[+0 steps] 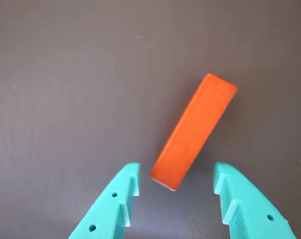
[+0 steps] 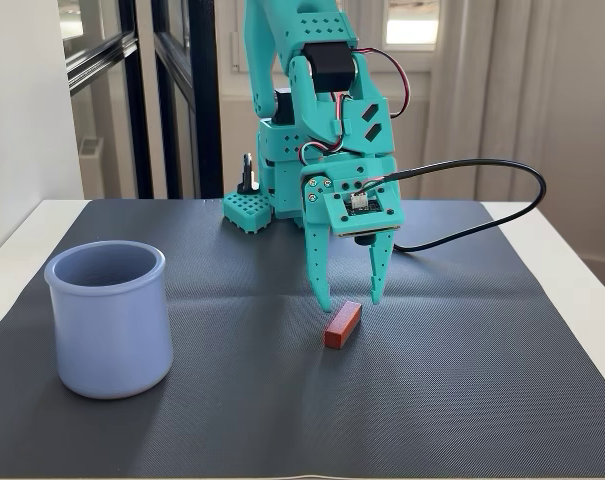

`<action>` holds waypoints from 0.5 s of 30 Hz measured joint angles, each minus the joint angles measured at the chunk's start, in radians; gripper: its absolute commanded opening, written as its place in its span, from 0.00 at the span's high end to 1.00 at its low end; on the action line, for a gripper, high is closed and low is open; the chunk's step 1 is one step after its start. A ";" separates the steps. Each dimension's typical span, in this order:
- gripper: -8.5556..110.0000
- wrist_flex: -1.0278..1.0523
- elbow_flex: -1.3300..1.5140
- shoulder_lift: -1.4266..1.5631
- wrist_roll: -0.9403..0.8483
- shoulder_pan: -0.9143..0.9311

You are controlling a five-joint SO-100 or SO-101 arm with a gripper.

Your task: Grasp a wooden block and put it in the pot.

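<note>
The wooden block (image 2: 343, 325) lies flat on the dark mat, a small reddish-brown stick angled toward the camera in the fixed view. In the wrist view the wooden block (image 1: 194, 130) looks orange and runs diagonally, its lower end between my two teal fingers. My gripper (image 2: 349, 298) hangs point-down just above and behind it, open, with nothing held; in the wrist view the gripper (image 1: 176, 172) has its jaws spread wider than the block. The pot (image 2: 109, 322), pale lavender-blue and upright, stands at the mat's left, well apart from the block.
A dark ribbed mat (image 2: 462, 390) covers the white table (image 2: 582, 270). The teal arm base (image 2: 282, 170) stands at the back centre with a black cable (image 2: 482, 200) looping to the right. A window frame and wall lie behind.
</note>
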 measured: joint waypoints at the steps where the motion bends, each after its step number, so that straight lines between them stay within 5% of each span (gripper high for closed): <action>1: 0.78 -0.021 0.000 -0.025 0.000 0.009; 15: 0.85 -0.098 -0.155 -0.233 0.000 0.035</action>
